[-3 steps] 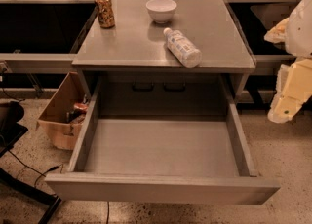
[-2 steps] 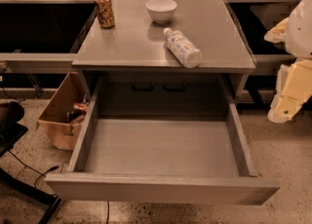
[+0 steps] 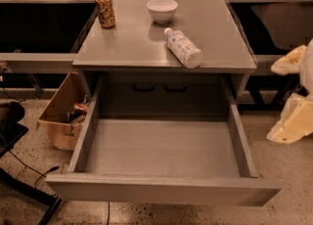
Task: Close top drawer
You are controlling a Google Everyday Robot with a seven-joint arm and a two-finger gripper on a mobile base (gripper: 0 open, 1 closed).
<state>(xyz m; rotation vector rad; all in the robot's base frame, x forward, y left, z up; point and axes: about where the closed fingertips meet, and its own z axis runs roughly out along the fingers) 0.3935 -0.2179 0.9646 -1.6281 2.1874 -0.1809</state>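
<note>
The top drawer (image 3: pixel 161 191) is a wide grey metal drawer pulled far out of the grey cabinet, toward the camera. Its plain flat front panel runs across the bottom of the view, and its deep rectangular tray (image 3: pixel 161 146) holds nothing. My gripper (image 3: pixel 292 121) is a cream-coloured shape at the right edge of the view. It sits to the right of the drawer's right side wall, apart from it and touching nothing.
The cabinet top (image 3: pixel 132 43) carries a can (image 3: pixel 105 10), a white bowl (image 3: pixel 162 9) and a bottle (image 3: pixel 183 48) lying on its side. A cardboard box (image 3: pixel 63 114) with items stands on the floor to the left. Dark chair legs (image 3: pixel 24 190) are at the lower left.
The cream arm at the right edge has dropped lower and drawn back toward the right edge. The drawer and the things on the cabinet top have not moved.
</note>
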